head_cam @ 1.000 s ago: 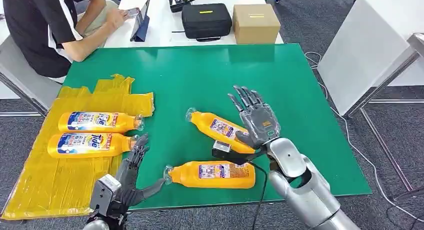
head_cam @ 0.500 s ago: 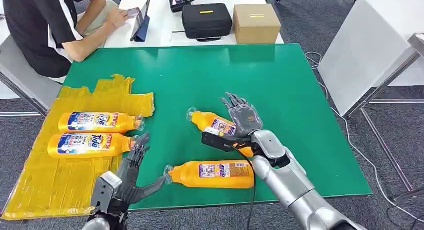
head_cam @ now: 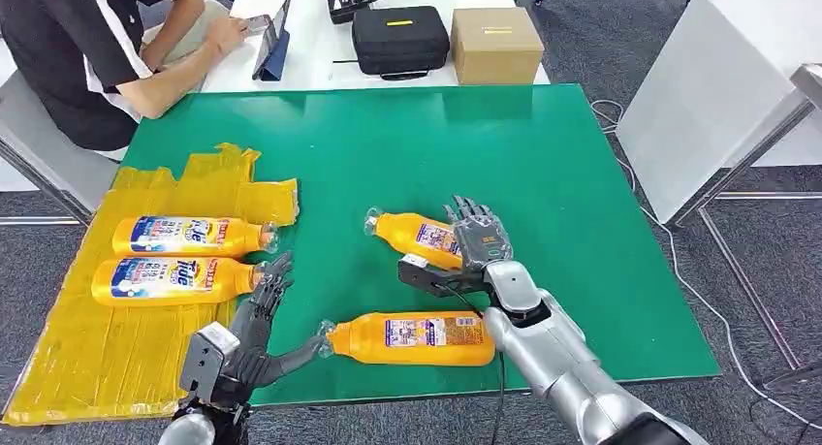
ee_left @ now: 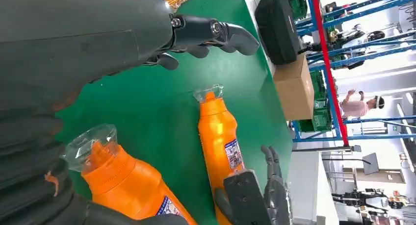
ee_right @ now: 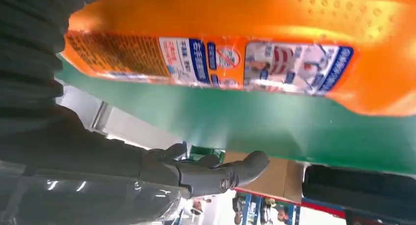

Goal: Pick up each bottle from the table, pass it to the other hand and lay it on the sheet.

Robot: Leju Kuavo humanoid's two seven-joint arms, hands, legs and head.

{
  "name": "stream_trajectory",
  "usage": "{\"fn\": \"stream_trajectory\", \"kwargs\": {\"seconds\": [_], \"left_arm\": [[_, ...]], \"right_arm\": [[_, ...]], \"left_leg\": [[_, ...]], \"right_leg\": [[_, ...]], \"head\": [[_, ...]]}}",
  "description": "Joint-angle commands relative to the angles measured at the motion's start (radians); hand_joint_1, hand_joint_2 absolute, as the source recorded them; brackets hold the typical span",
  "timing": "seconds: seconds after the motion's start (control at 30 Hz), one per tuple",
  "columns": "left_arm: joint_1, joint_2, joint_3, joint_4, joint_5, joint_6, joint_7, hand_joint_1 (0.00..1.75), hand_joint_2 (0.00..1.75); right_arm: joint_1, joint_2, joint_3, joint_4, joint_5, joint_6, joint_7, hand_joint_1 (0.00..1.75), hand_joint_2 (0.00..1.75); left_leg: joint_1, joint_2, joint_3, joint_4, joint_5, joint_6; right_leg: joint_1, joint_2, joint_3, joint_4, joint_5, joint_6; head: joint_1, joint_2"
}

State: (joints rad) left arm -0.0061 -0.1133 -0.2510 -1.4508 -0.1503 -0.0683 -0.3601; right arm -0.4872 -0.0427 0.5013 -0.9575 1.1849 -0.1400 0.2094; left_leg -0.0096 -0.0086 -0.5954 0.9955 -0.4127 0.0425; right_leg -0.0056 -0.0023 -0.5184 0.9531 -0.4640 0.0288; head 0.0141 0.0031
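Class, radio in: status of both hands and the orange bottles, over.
Right hand over the far orange plastic bottle, grip unclear. Left hand open by the near orange bottle. Two on the yellow sheet.

"Tide" reads on the labels of both bottles [head_cam: 189, 237] [head_cam: 174, 279] lying on the yellow sheet [head_cam: 87, 358].

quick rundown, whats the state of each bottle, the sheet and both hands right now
Far sheet bottle: lying flat on the sheet.
Near sheet bottle: lying flat on the sheet.
Far table bottle: lying on the green table, right hand at its base.
Near table bottle: lying on the table, untouched.
Yellow sheet: spread, crumpled.
Left hand: open, holding nothing.
Right hand: open over the bottle, not yet gripping.
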Motion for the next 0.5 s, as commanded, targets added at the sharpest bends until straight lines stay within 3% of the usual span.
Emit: {"fn": "stream_trajectory", "kwargs": {"seconds": [0.03, 0.5], "left_arm": [[-0.032, 0.003, -0.011, 0.055, 0.000, -0.003, 0.006, 0.00, 1.75], [-0.046, 0.001, -0.027, 0.081, 0.004, -0.004, 0.006, 0.00, 1.75]], "right_arm": [[-0.045, 0.017, -0.008, 0.106, 0.001, 0.000, 0.001, 0.00, 1.75], [-0.047, 0.030, -0.028, 0.178, 0.096, 0.003, 0.038, 0.00, 1.75]], "left_leg": [[0.000, 0.000, 0.003, -0.001, -0.001, -0.003], [0.000, 0.001, 0.005, -0.001, -0.001, -0.003]], "right_leg": [[0.000, 0.000, 0.004, -0.001, -0.001, -0.001], [0.000, 0.000, 0.005, -0.001, -0.001, -0.001]], "head": [[0.000, 0.000], [0.000, 0.000]]}}
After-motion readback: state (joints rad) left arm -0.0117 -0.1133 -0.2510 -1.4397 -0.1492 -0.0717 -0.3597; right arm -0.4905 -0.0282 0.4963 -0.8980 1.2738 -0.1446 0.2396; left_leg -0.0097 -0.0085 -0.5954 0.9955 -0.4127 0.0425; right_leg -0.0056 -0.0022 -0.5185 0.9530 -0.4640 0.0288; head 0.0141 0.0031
